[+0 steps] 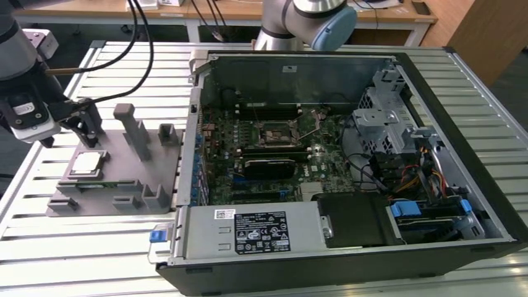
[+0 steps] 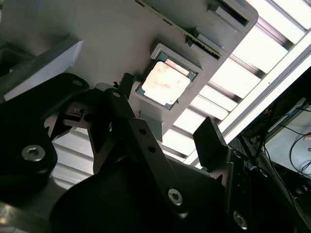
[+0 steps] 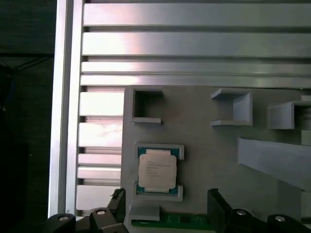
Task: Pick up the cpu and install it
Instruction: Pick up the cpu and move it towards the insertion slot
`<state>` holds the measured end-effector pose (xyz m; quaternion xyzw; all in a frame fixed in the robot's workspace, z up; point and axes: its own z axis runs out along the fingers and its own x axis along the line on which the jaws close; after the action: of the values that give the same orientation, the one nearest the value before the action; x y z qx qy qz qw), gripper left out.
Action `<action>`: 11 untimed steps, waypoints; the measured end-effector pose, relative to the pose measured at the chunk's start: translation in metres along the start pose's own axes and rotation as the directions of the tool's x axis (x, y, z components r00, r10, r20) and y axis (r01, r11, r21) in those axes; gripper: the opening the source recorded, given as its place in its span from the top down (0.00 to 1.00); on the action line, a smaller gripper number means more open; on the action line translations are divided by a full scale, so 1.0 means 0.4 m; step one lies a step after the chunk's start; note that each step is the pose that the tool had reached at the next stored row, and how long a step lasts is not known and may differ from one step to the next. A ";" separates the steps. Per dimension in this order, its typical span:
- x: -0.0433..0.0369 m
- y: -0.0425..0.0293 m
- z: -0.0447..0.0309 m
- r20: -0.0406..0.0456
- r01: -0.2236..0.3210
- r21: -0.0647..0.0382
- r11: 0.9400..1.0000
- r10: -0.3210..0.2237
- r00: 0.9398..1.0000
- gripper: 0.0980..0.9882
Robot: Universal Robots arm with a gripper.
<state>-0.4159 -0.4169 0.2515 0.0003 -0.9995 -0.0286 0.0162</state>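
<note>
Jaws apart near silvery, green-rimmed cpu (image 3: 156,170)

Shiny metal-topped cpu (image 3: 156,169), matt grey plastic fixture (image 3: 214,155), ribbed aluminium table (image 3: 194,43)

Silvery cpu (image 3: 156,170) with green rim; grey fixture (image 3: 209,145); black gripper (image 3: 165,199); ribbed silver table (image 3: 194,43); black computer case (image 1: 347,272) with green motherboard (image 1: 330,154) and blue tab (image 1: 157,235)

Arm (image 1: 305,21) stretched out, gripper (image 1: 78,127) empty.
We see the gripper at the exterior view's left, aimed downward, fingers (image 3: 216,206) spread wide apart in both wrist views.
</note>
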 end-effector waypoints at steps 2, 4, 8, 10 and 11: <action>0.000 -0.001 0.007 0.001 0.000 0.000 1.000 0.000 1.000 0.26; 0.001 -0.001 0.014 0.006 0.000 0.000 1.000 0.000 1.000 0.26; 0.002 -0.002 0.026 0.017 0.001 0.000 1.000 -0.001 1.000 0.26; 0.003 -0.002 0.033 0.017 0.001 0.000 1.000 -0.001 1.000 0.26; 0.003 -0.002 0.035 0.016 0.001 0.000 1.000 -0.001 1.000 0.26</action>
<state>-0.4174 -0.4169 0.2374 0.0006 -0.9996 -0.0288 0.0079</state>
